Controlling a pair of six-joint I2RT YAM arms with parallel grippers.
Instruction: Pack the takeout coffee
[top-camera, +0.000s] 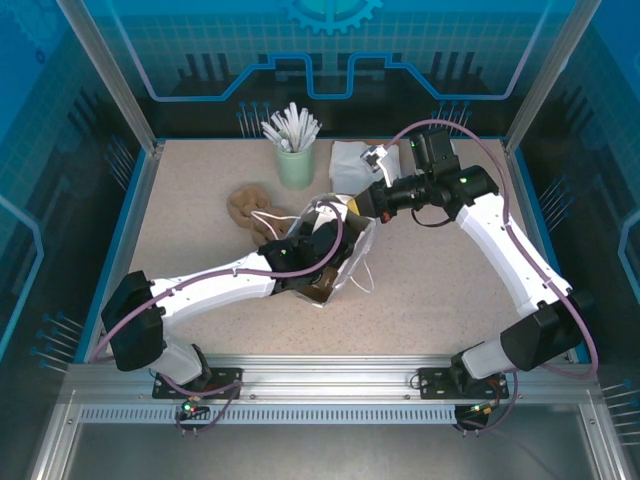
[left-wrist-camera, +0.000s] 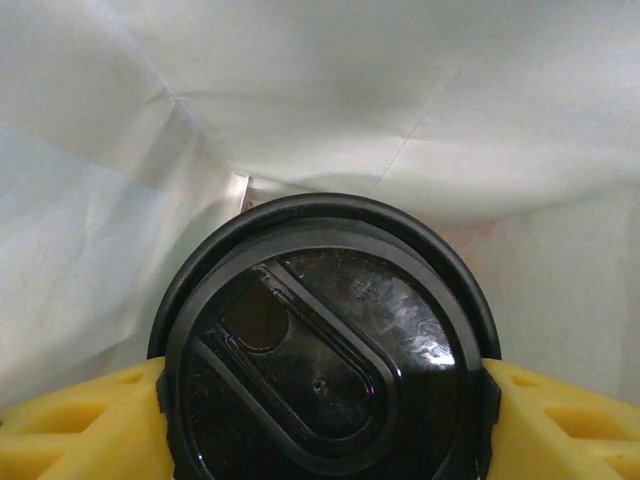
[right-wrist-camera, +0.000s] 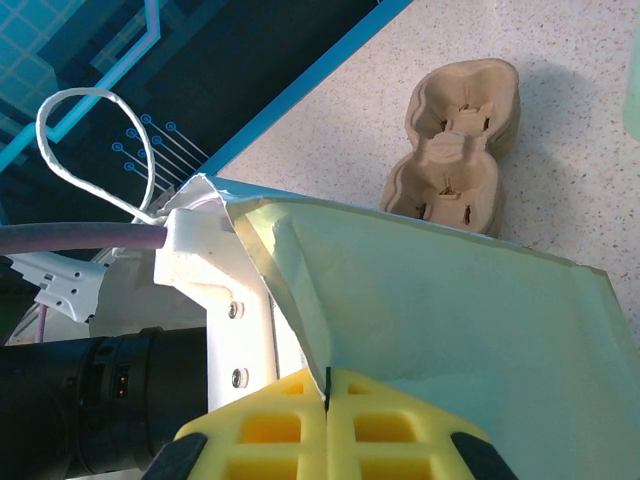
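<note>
**Cup inside the bag, not yet let go**

Nearest me, my left gripper (left-wrist-camera: 320, 425) has its yellow fingers (left-wrist-camera: 70, 425) pressed against both sides of the coffee cup (left-wrist-camera: 320, 340), pinching it at the lid. The cup sits inside the paper bag (left-wrist-camera: 300, 90), with white walls all around it. Its lid faces back at my wrist camera, so I judge that its long axis runs along my reach, base leading toward the bag's bottom. Whether it touches the bottom I cannot tell. Further out, my right gripper (right-wrist-camera: 327, 415) is pressed together on the bag's rim, holding the mouth open. Beyond the bag lies a cardboard cup tray (right-wrist-camera: 455, 140). As I read it, the cup is in. What is left is to set it down, release it and draw both arms clear.
</note>
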